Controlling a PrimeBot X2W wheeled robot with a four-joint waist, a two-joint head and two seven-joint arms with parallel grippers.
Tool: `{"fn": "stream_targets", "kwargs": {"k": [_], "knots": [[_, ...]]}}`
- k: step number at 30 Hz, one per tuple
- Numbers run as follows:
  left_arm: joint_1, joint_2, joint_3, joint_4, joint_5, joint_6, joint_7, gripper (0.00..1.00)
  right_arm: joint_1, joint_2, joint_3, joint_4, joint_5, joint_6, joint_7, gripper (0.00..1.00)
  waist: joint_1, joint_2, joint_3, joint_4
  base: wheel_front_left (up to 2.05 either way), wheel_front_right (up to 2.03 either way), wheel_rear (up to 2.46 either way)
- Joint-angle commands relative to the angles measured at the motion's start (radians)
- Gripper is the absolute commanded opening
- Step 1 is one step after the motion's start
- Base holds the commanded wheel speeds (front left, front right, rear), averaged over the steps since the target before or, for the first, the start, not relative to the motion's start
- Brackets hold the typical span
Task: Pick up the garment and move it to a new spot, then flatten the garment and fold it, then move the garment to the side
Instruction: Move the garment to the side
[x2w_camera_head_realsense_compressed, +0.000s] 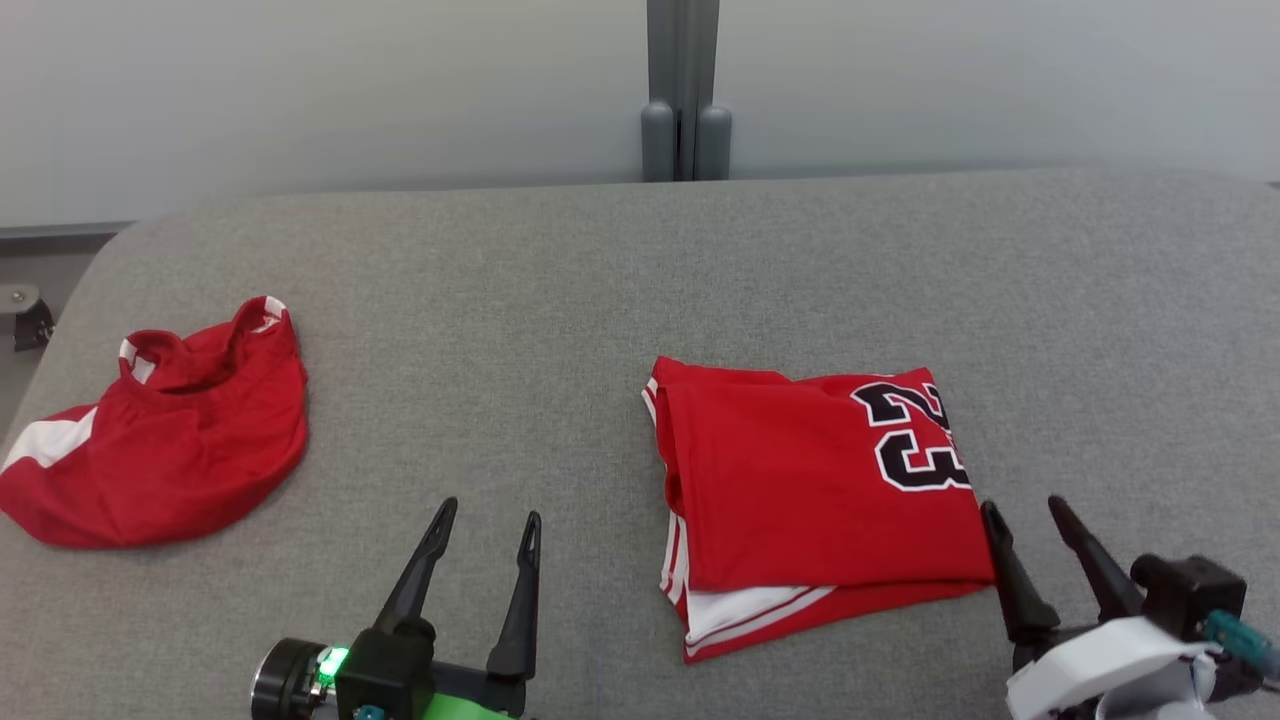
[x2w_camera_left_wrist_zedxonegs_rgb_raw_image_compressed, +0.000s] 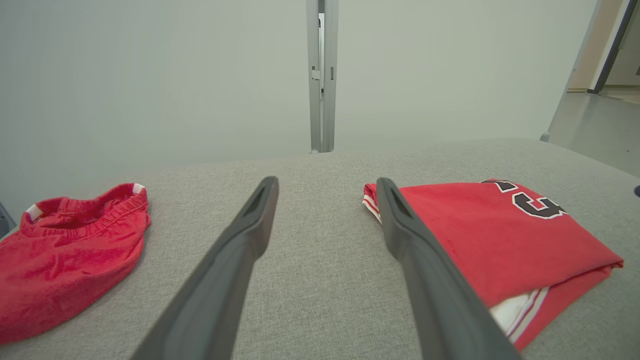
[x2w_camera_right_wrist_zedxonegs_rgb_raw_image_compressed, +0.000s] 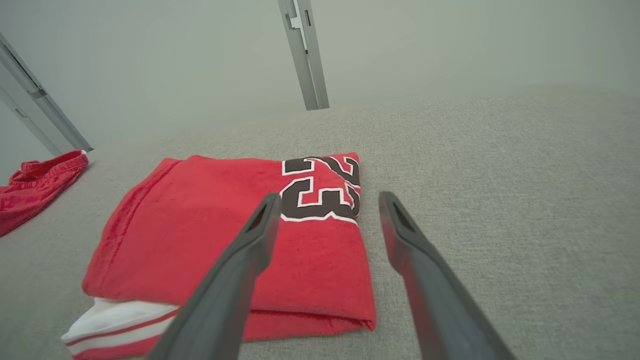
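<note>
A red jersey with a black 23 lies folded flat on the grey padded table, right of centre, with a white-striped layer peeking out at its near edge. It also appears in the left wrist view and the right wrist view. A second red garment, crumpled, with a waistband and white trim, lies at the far left. My left gripper hovers open between the two garments. My right gripper stands open at the jersey's near right corner. Neither holds anything.
A grey post rises behind the table's far edge against a pale wall. The table's left edge runs close beside the crumpled garment. Bare grey surface stretches across the far half and to the right of the jersey.
</note>
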Motion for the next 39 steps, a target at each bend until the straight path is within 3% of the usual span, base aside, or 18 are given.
{"fn": "stream_targets", "kwargs": {"k": [1,10,18,19,21,22,27,32,39], "knots": [[-0.028,0.001,-0.004,-0.006,0.013,-0.007,-0.003,1.00,-0.050,-0.032,0.014,0.028,0.046,-0.001,0.006,1.00,0.0000,0.0000,0.054,-0.016,0.00,0.00,0.00],[-0.087,0.001,-0.038,-0.016,0.022,-0.015,-0.003,1.00,-0.263,-0.213,0.134,0.146,0.325,0.000,0.213,1.00,0.0000,0.0000,0.140,0.014,0.00,0.00,0.00],[-0.119,0.001,-0.052,-0.016,0.019,-0.015,-0.003,1.00,-0.348,-0.264,0.236,0.209,0.465,0.000,0.291,1.00,0.0000,0.0000,0.202,0.052,0.00,0.00,0.00],[-0.122,0.001,-0.052,-0.018,0.019,-0.014,-0.003,1.00,-0.354,-0.265,0.252,0.212,0.475,0.000,0.300,0.89,0.0000,0.0000,0.207,0.054,0.00,0.00,0.00],[-0.127,0.001,-0.049,-0.020,0.013,-0.009,-0.003,1.00,-0.367,-0.269,0.285,0.208,0.502,0.000,0.311,0.37,0.0000,0.0000,0.221,0.054,0.00,0.00,0.00],[-0.131,0.001,-0.047,-0.024,0.008,-0.007,-0.003,1.00,-0.375,-0.277,0.302,0.207,0.506,0.000,0.312,0.00,0.0000,0.0000,0.229,0.053,0.00,0.00,0.00],[-0.151,0.001,-0.045,-0.046,0.029,0.000,-0.003,1.00,-0.436,-0.331,0.322,0.228,0.462,-0.001,0.246,0.00,0.0000,0.0000,0.273,0.034,0.00,0.00,0.00],[-0.181,0.001,-0.022,-0.082,0.054,0.014,-0.002,1.00,-0.540,-0.396,0.271,0.277,0.379,-0.001,0.155,0.00,0.0000,0.0000,0.349,-0.002,0.00,0.00,0.00],[-0.228,0.016,0.017,-0.153,0.073,0.012,-0.002,1.00,-0.691,-0.493,0.191,0.327,0.305,-0.001,0.138,0.00,0.0000,0.0000,0.492,-0.064,0.00,0.00,0.00]]}}
